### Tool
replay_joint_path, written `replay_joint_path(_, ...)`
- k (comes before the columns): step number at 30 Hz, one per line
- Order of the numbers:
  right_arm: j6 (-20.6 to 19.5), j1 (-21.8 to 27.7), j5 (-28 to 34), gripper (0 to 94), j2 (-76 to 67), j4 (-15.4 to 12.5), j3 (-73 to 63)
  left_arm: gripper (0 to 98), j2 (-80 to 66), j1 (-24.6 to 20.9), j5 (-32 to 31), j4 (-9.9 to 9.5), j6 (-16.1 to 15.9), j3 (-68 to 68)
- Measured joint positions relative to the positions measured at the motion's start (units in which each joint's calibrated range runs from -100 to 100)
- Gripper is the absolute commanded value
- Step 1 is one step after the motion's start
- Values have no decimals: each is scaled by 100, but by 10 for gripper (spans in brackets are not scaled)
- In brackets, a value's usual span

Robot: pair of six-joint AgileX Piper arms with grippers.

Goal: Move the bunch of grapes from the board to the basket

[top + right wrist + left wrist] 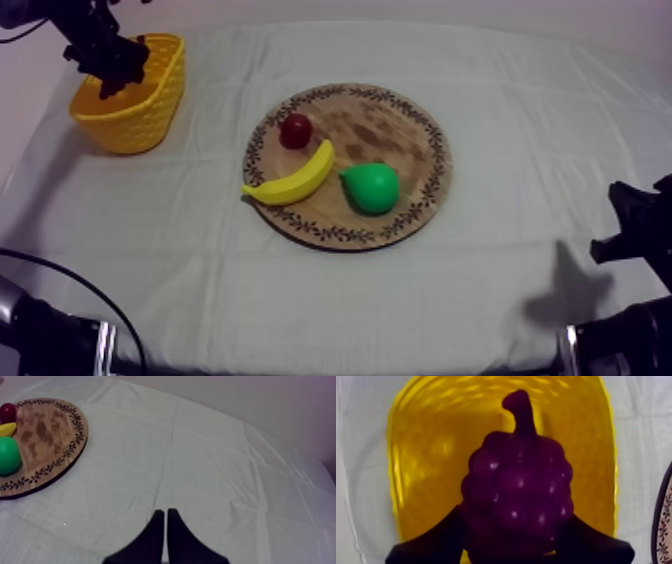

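You're over the yellow basket (135, 125): ease lower, centre the bunch of grapes (516, 496) above its floor, then let go cleanly. Your left gripper (112, 62) is clamped on the grapes above the basket's mouth. Your right gripper (166, 518) sits over the cloth (210, 466), fingers pressed together.
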Motion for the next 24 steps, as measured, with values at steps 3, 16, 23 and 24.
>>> replay_joint_path(3, 0, 0, 0, 2, 0, 0, 0, 620, -92, 8, -51, -18, 51, 72)
replay_joint_path(16, 0, 0, 0, 2, 0, 0, 0, 801, -488, 23, -390, -115, 218, 537)
replay_joint_path(23, -12, 0, 0, 2, 0, 0, 0, 641, -954, 59, -684, -97, 195, 1002)
replay_joint_path(24, -9, 0, 0, 2, 0, 0, 0, 604, -1066, 81, -744, -108, 210, 1106)
